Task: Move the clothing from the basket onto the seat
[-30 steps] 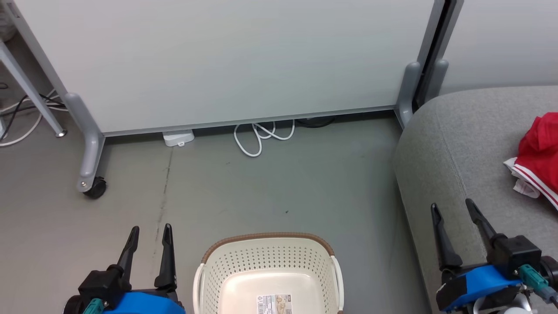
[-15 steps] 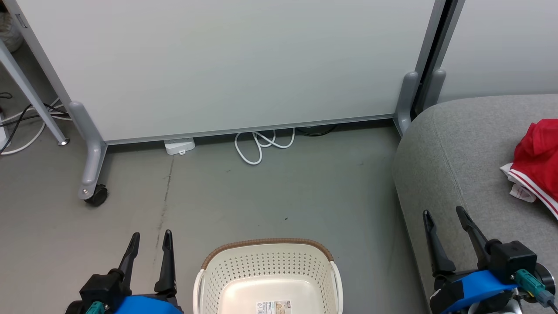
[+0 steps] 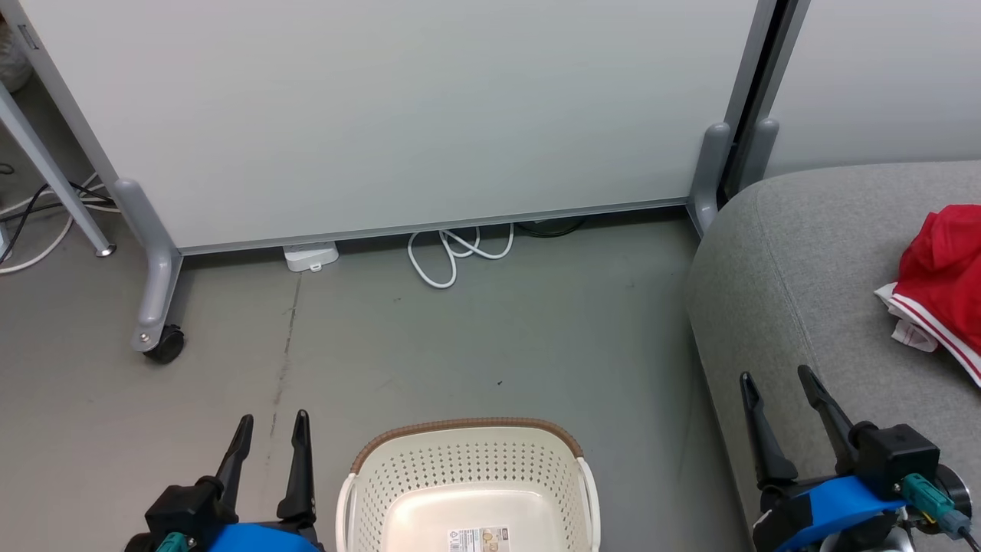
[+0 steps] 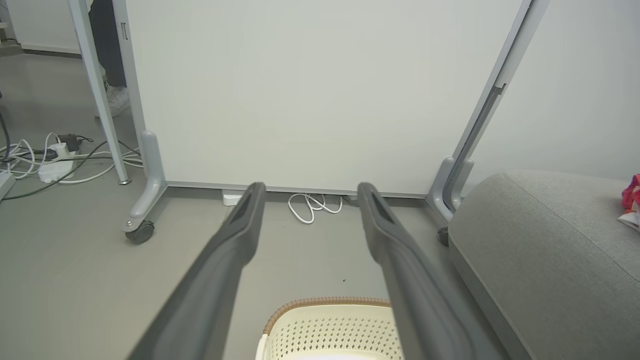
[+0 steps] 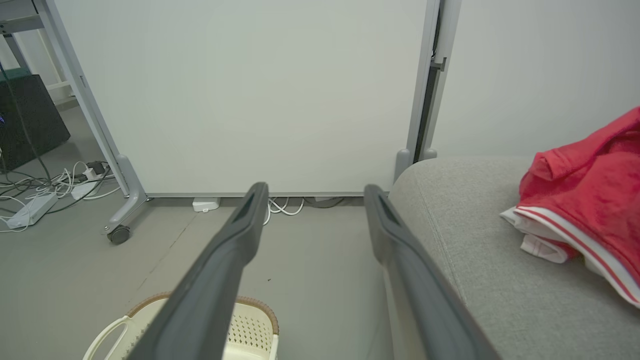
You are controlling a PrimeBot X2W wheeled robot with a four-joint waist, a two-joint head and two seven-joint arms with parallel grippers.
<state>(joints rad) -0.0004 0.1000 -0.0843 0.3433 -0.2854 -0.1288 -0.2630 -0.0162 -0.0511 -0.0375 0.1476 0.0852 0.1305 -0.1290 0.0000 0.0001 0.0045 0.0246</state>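
Head cam: basket [image 3: 467,468] sits on the floor [image 3: 498,330] at bottom centre, between my two arms, with its near part cut off by the frame. The perforated cream wall and brown rim are in view. Inside I see bare cream plastic on the bottom and a printed label [image 3: 479,539] stuck there.

The clothing [image 3: 939,268] is on the seat [image 3: 797,261], over at the right edge. It's a bunched red heap with white trim and thin red stripes on the hem, partly cropped. I can't tell whether it's one piece or two. Right wrist cam shows the same heap lying on the grey cushion.

Left pincer [image 3: 273,418] is spread, nothing between the fingers, over the floor just beside the basket's left side. Right pincer [image 3: 775,374] is spread too, holding nothing, over the seat's near left edge and apart from the red heap.

Behind: a pale partition panel [image 3: 398,107] on a grey leg with a caster [image 3: 162,345], and a white cable [image 3: 452,257] looped under its lower edge.
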